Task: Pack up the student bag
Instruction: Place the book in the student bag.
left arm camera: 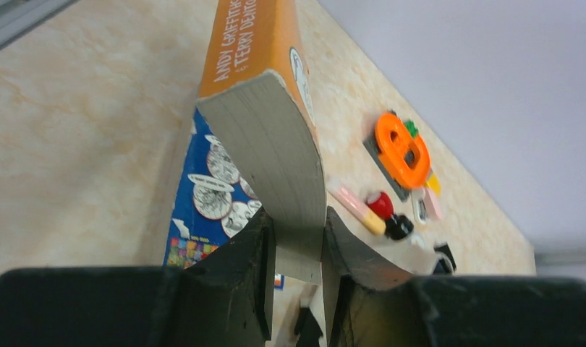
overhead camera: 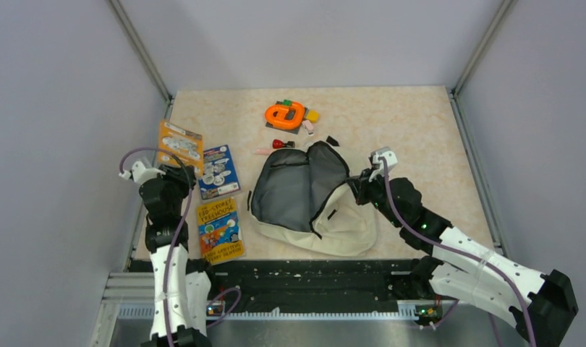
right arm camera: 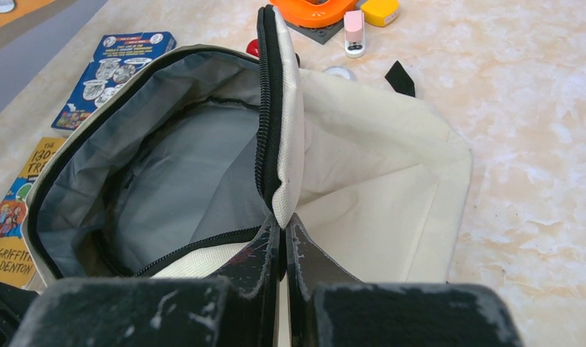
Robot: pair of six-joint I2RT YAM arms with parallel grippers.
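You face a beige marbled table [overhead camera: 420, 130], boxed by pale grey walls [overhead camera: 58, 108] on the left, right and far sides. Metal posts [overhead camera: 140, 49] run up the far corners; a black rail [overhead camera: 312, 278] lines the near edge. Light is even.

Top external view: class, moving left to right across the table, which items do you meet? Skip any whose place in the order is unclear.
orange book → blue book → student bag. Left out: the yellow-and-blue book and the orange toy cluster, which overlap others sideways.
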